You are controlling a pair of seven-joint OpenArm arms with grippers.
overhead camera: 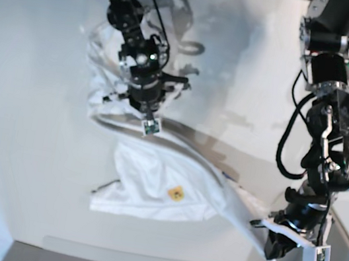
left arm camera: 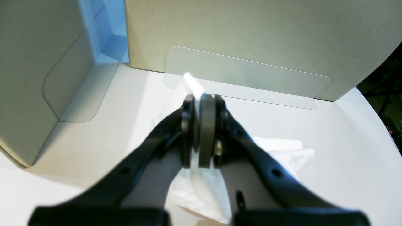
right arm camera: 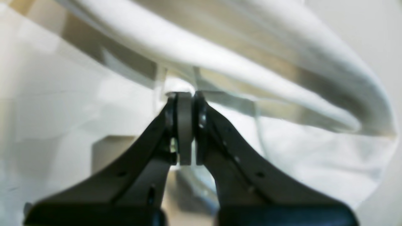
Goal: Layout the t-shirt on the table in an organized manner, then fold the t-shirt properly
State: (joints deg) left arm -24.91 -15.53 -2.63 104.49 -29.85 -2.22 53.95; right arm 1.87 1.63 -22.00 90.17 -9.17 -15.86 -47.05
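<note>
Left claw (left arm camera: 198, 131) right in my lens: pads pressed together with a thin strip of white cloth between them, a tip of it sticking out past the ends. So the left has a pinch on the t-shirt (overhead camera: 159, 181). Right claw (right arm camera: 185, 128) looks the same in its own cam, pads closed flat with a fold of white fabric bunched at the tips; I read that as a grip on the shirt too, though the blur there keeps me from seeing how deep the bite is.

Key relation: the shirt runs as a long diagonal band between the two claws, from the right claw at far left of the base view down to the left claw at near right. Long axis is that diagonal. The bulk sags onto the counter (overhead camera: 29, 79) in the middle, nearer the left-hand side, crumpled, with a small yellow-orange label (overhead camera: 177, 193) showing face up.

My read: still the layout step, no fold started. Next move likely needs the claws pulled apart along that diagonal to take out the slack.

Materials: thin, limp cotton-like knit, soft rolled folds and creases, slightly translucent in the right wrist cam. Counter is smooth, glossy white, curved edge. Grey matte box panels (left arm camera: 251, 34) sit just beyond the left claw, close.
</note>
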